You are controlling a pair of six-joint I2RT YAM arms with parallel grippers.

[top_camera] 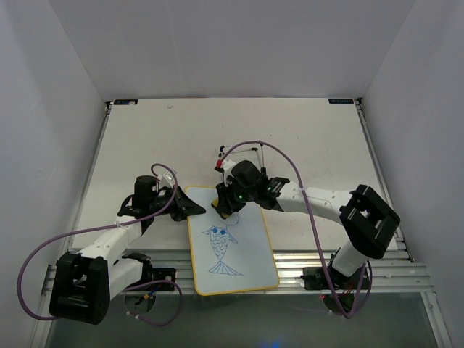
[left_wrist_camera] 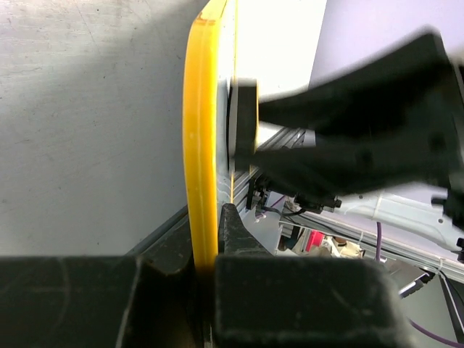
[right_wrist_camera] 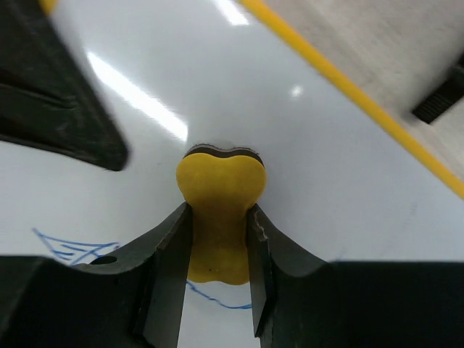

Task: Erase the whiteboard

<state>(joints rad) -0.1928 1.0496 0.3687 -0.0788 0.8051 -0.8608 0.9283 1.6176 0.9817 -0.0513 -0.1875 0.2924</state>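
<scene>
You had the whiteboard (top_camera: 245,270) held up over the near centre edge of the table (top_camera: 312,138), with a blue fish drawing (top_camera: 220,250) on it. Your left gripper (left_wrist_camera: 207,239) was clamped on the board's far-left frame. Your right gripper (right_wrist_camera: 220,221) was pinching a yellow eraser (right_wrist_camera: 221,185) at the board's far end.

The left arm (top_camera: 109,246) stretched forward, the left gripper (top_camera: 191,209) closed on the whiteboard (top_camera: 246,243) edge. The right arm (top_camera: 326,199) folded leftward, the right gripper (right_wrist_camera: 217,228) angled down, pinching the eraser (right_wrist_camera: 220,181).
</scene>
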